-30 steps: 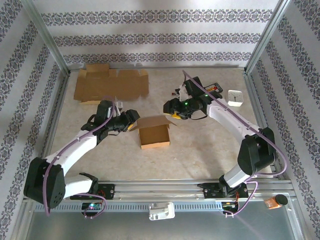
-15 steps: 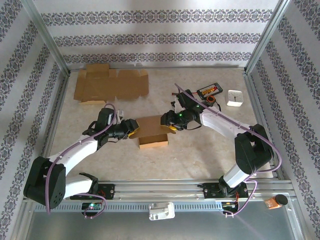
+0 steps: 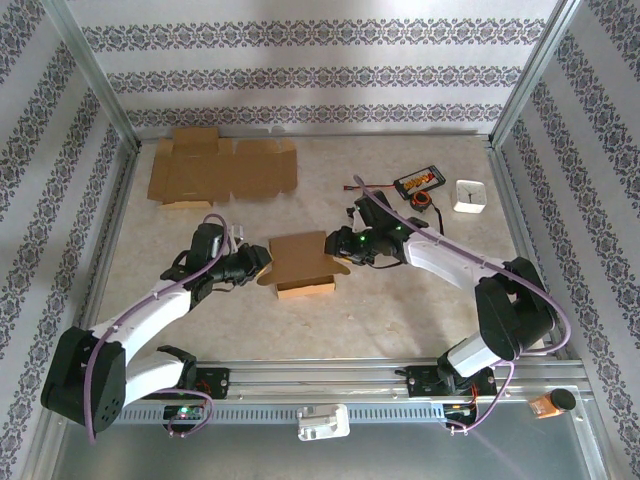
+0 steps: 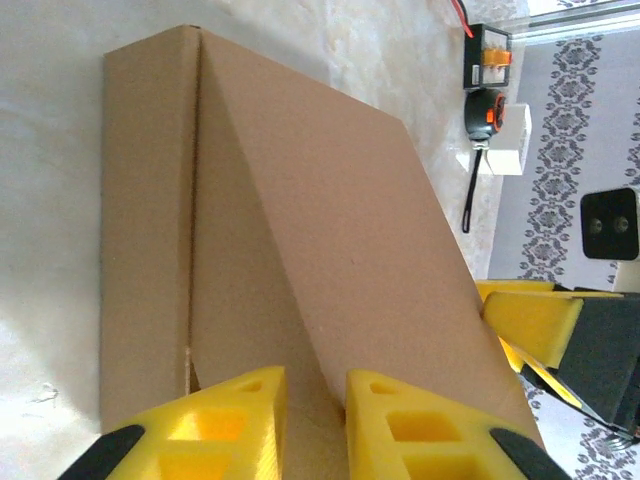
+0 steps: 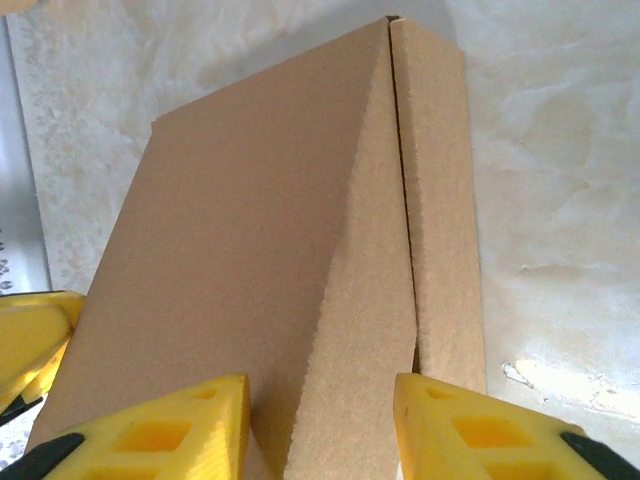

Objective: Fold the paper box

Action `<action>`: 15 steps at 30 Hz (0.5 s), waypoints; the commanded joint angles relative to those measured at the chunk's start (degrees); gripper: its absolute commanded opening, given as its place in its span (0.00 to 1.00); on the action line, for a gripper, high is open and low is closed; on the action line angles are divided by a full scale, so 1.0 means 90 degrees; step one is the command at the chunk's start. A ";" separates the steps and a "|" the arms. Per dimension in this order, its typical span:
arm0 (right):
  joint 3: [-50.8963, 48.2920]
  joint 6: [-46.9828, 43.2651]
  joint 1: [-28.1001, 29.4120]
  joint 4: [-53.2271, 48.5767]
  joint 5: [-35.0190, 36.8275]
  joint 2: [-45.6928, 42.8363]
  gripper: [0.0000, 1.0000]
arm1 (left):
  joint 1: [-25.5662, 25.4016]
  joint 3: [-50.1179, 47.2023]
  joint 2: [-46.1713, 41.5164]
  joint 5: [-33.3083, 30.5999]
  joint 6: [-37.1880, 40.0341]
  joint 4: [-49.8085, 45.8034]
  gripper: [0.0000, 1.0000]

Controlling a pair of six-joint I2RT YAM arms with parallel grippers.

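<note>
While the box (image 3: 303,262) sits in the middle of the table (image 3: 400,310), its lid is tipped down over the open tray at a slant rather than lying flat, and its low front wall faces the near edge. An arm reaches in from either side. The left gripper (image 3: 264,260) is at the box's left end. From its wrist camera, its yellow fingers (image 4: 215,425) are drawn close together with the lid's edge running into the narrow gap between them, though I cannot tell if they actually pinch the cardboard. The right gripper (image 3: 336,247) meets the box's right end. Its fingers (image 5: 150,435) are spread apart, straddling the slanted side fold of the lid, and I can't make out whether they press on it. Each wrist camera catches a bit of the other gripper's yellow tip at the far end of the box. Well apart at the far left of the table lies a flat, unfolded sheet of cardboard (image 3: 222,170). At the far right are a black gadget (image 3: 418,181), a tape measure (image 3: 424,200) just beside it and a small white block (image 3: 470,195).
</note>
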 commanded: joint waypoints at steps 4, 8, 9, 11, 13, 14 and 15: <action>-0.0278 -0.0146 0.0156 0.0385 0.0254 0.0187 0.42 | 0.0000 -0.0471 0.0298 -0.0225 0.0047 0.0598 0.18; -0.0201 -0.0239 0.0174 0.0237 0.0301 0.0028 0.43 | -0.0002 -0.0367 0.0300 -0.0188 0.0138 0.0471 0.18; -0.0167 -0.0260 0.0172 0.0176 0.0357 -0.0082 0.45 | -0.0003 -0.0308 0.0233 -0.0234 0.0193 0.0355 0.19; -0.0132 -0.0270 0.0173 0.0037 0.0520 -0.0295 0.47 | 0.0000 -0.0182 0.0054 -0.0394 0.0345 0.0048 0.25; -0.0125 -0.0322 0.0172 -0.0106 0.0709 -0.0496 0.50 | -0.0004 -0.0050 -0.0164 -0.0621 0.0603 -0.0264 0.31; -0.0130 -0.0354 0.0171 -0.0166 0.0772 -0.0556 0.52 | -0.0003 0.0013 -0.0237 -0.0704 0.0691 -0.0393 0.35; -0.0132 -0.0386 0.0183 -0.0204 0.0806 -0.0613 0.56 | -0.0004 0.0070 -0.0291 -0.0768 0.0807 -0.0514 0.40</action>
